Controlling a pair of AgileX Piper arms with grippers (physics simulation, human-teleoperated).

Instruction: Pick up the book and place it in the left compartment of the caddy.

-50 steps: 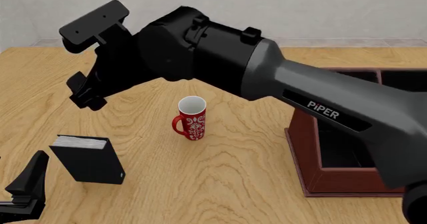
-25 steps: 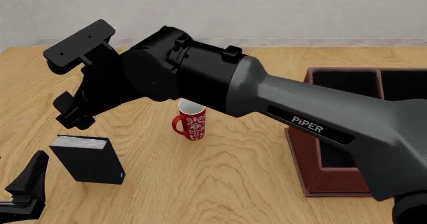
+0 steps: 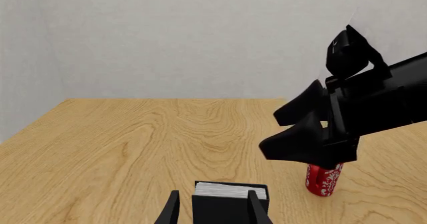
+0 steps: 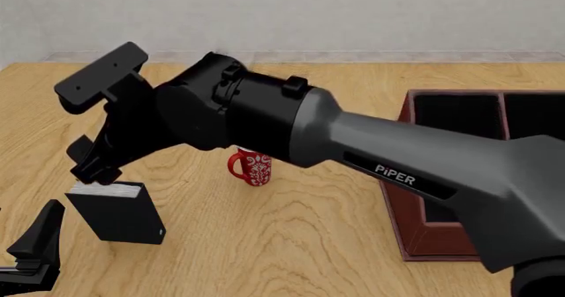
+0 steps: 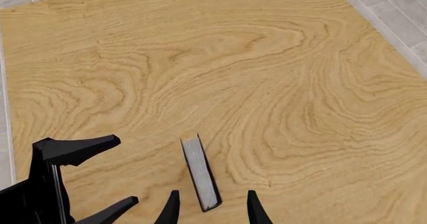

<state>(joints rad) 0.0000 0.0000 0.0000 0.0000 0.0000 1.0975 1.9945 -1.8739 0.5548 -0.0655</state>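
Observation:
The black book [image 4: 116, 214] stands upright on the table at the near left, its white page edges facing up. My right gripper [image 4: 88, 165] is open just above the book's top left corner. From the right wrist, the book [image 5: 200, 171] shows as a narrow strip reaching in between the open fingertips [image 5: 172, 204]. My left gripper [image 4: 36, 244] sits low at the near left, open and apart from the book [image 3: 230, 201]. The red-brown caddy [image 4: 395, 191] stands at the right. Its long left compartment [image 4: 454, 115] is partly hidden by the right arm.
A red patterned mug [image 4: 254, 167] stands mid-table, partly behind the right arm, which spans from the near right to the far left. The mug [image 3: 324, 180] and the open right gripper [image 3: 300, 129] also show from the left wrist. A wall runs behind the table.
The right arm has swung left and lowered, bringing its gripper from well above the table to just over the book's top. The left gripper, book and mug have not moved.

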